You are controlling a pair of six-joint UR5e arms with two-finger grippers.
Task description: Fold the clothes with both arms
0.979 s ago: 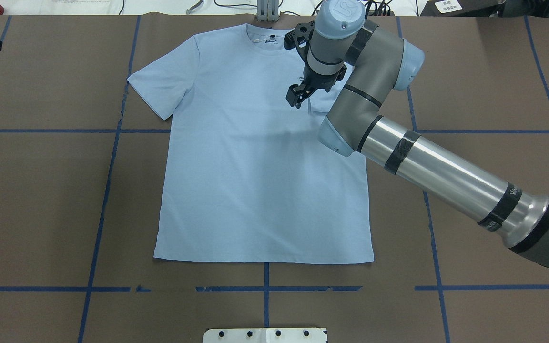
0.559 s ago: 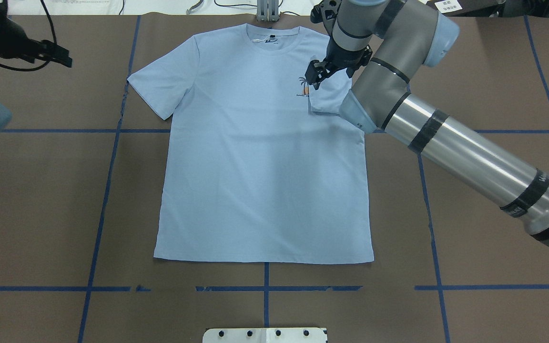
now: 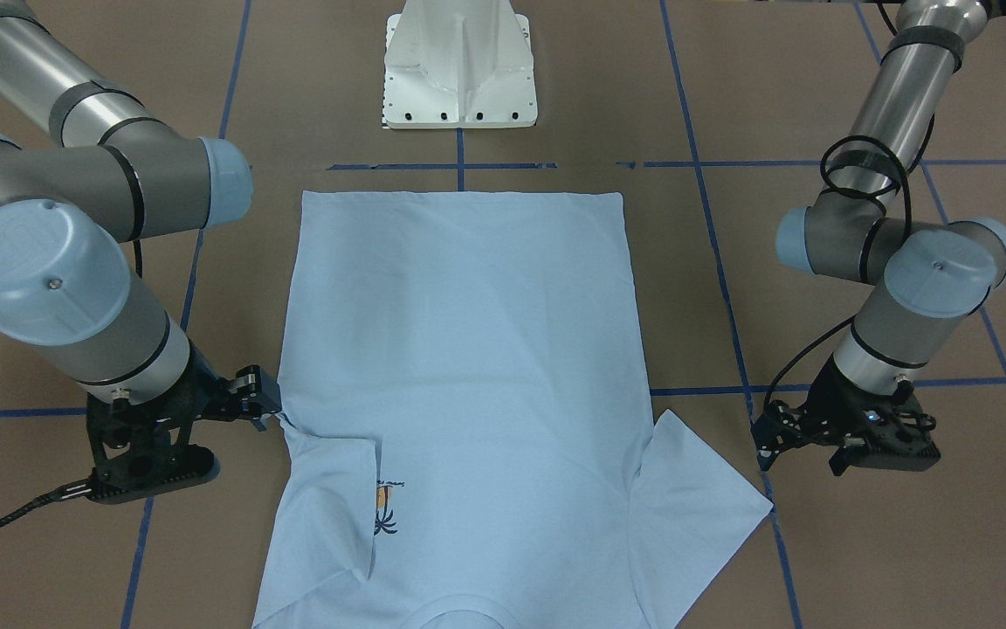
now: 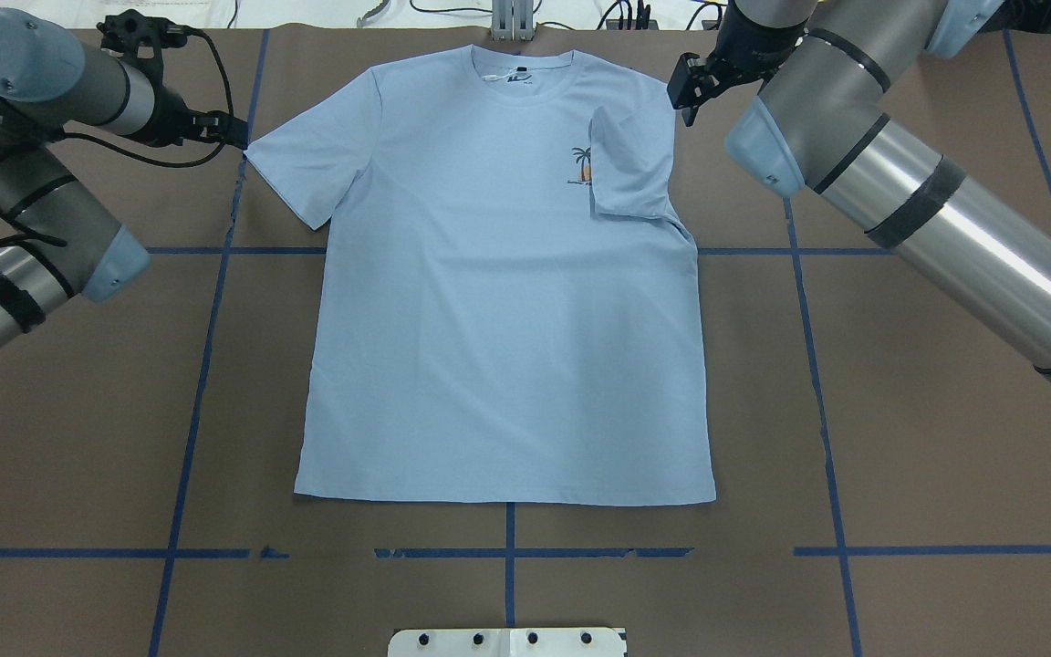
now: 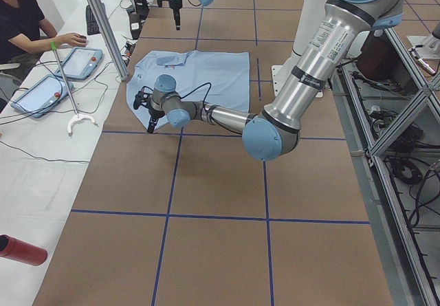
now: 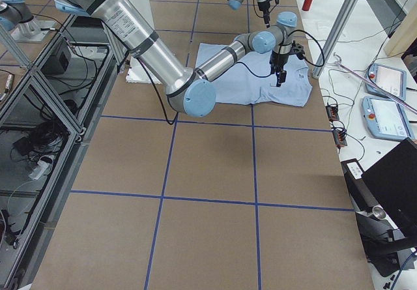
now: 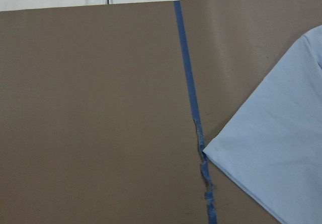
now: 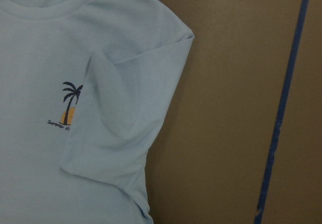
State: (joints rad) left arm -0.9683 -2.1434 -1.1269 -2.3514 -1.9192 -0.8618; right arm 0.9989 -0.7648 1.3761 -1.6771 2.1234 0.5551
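A pale light-blue T-shirt [image 4: 498,319] lies flat and face up on the brown table, neckline at the far edge. Its right sleeve [image 4: 630,164] is folded inward onto the chest, beside the palm print [image 4: 583,166]. The left sleeve [image 4: 306,160] lies spread out. My right gripper [image 4: 682,91] hovers just outside the right shoulder, open and holding nothing; the front-facing view shows my right gripper [image 3: 263,406] beside the shirt's edge. My left gripper [image 4: 232,137] sits at the left sleeve's tip, off the cloth, and looks open. The left wrist view shows only that sleeve corner [image 7: 271,153] and table.
Blue tape lines [image 4: 206,319] grid the table. The white pedestal base [image 3: 459,65] stands beyond the hem. A person [image 5: 27,24] sits at a side bench with tablets [image 5: 79,62], and a red cylinder [image 5: 20,251] lies there too.
My right gripper moved from above the chest out past the right shoulder, leaving the sleeve folded inward and baring the print. My left arm came in and reached the left sleeve tip.
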